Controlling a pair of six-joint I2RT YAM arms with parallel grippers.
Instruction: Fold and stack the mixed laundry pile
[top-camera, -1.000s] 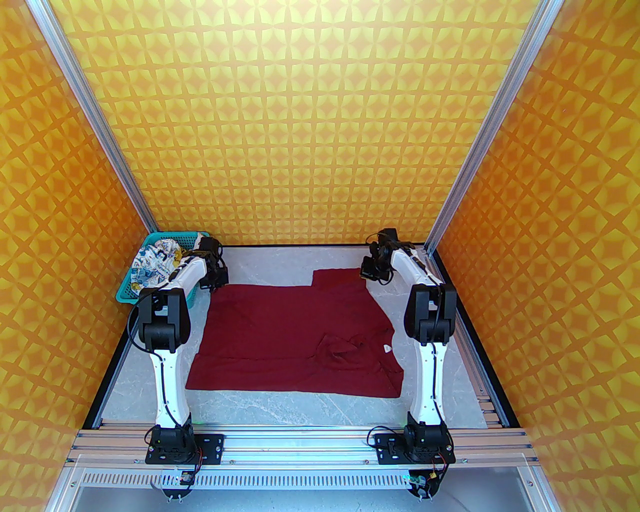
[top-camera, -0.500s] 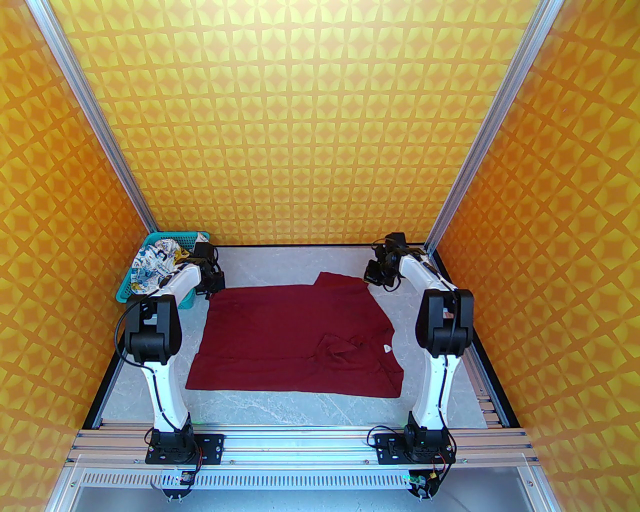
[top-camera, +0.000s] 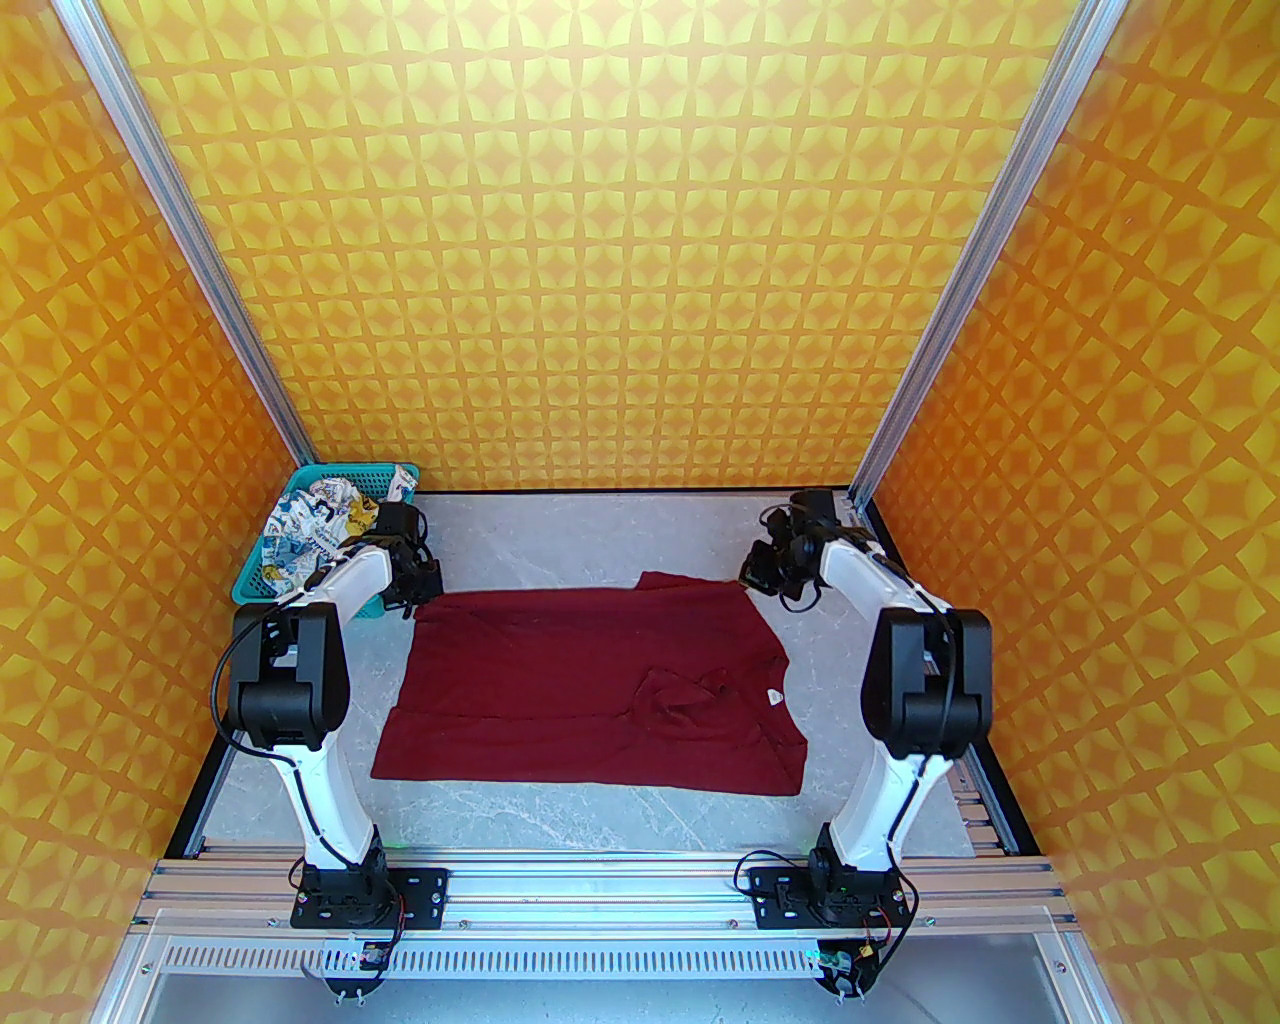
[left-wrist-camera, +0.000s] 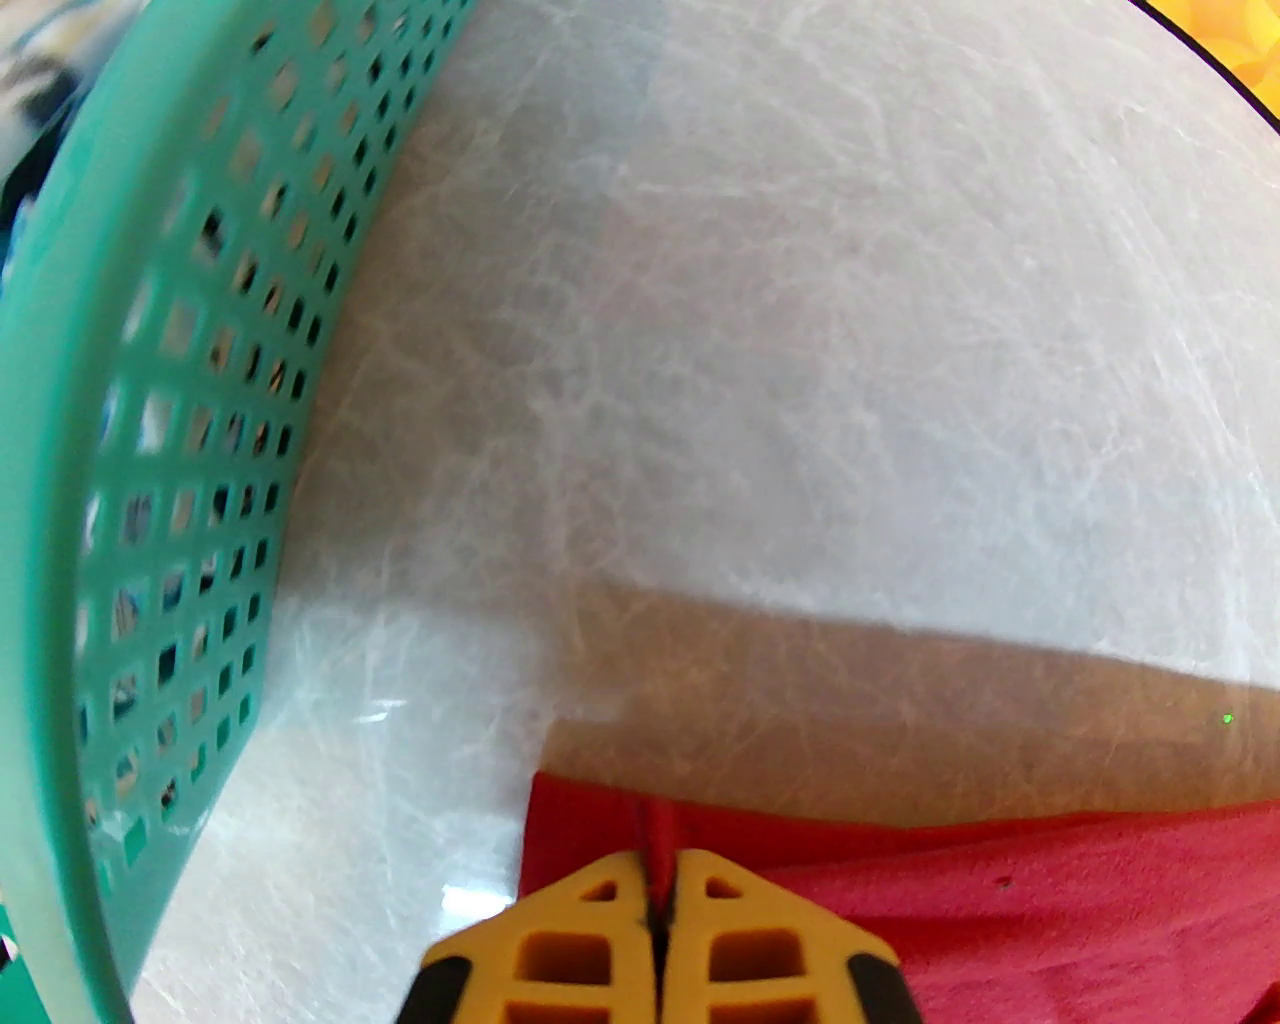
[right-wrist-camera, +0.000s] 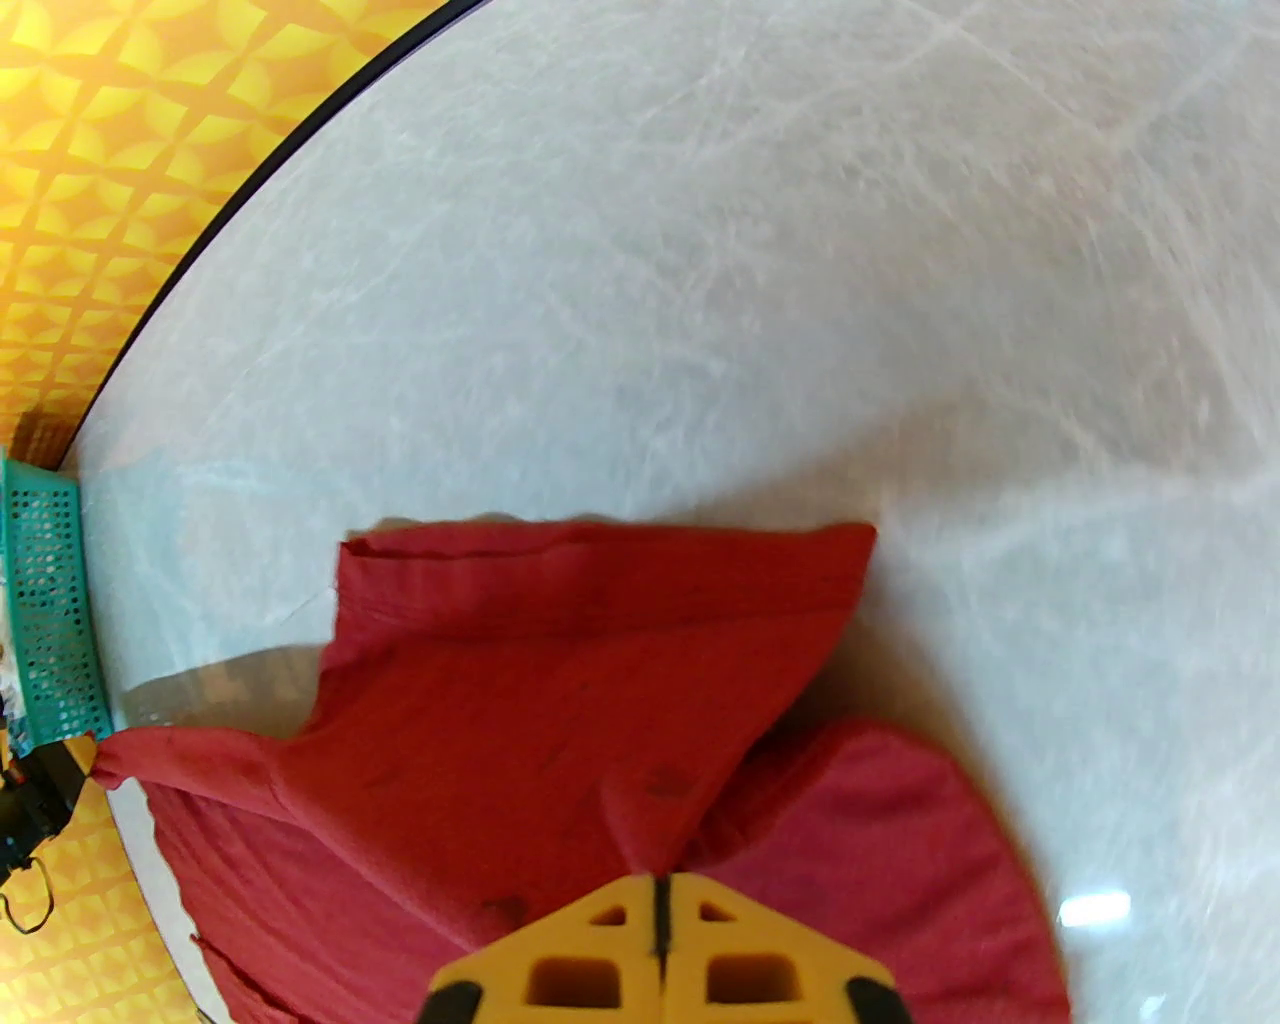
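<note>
A: Where is the dark red T-shirt (top-camera: 590, 690), and what has hold of it?
B: It lies spread over the middle of the bench (top-camera: 600, 525), neck toward the right. The left claw (left-wrist-camera: 662, 868) is closed on its far left corner, with a ridge of red cloth pinched between the yellow fingers. The right claw (right-wrist-camera: 658, 885) is closed on the far right part, by the sleeve. The far edge runs between them with a step toward the right, raised off the bench, and the near hem lies flat
A: How will it handle?
B: Light and limp, I judge. It wrinkles and bunches round the collar, so it keeps no shape of its own. It isn't fragile, but a thin pinch could pull out if the arms drift apart
A: Best places to take hold?
B: Hem corners, shoulder seams and the sleeve edge, where the cloth is doubled. Two matched points on one edge should bring the fold over square
A: And the other garment?
B: The white printed garment (top-camera: 310, 520) sits crumpled in the teal basket (top-camera: 255, 588) at the far left, just beside the left claw. I'd say it is equally soft and needs spreading out first
A: Any writing?
B: There is a small white neck label (top-camera: 772, 695) at the red collar, too small to read. The print shows blue, yellow and black graphics, with no legible words
</note>
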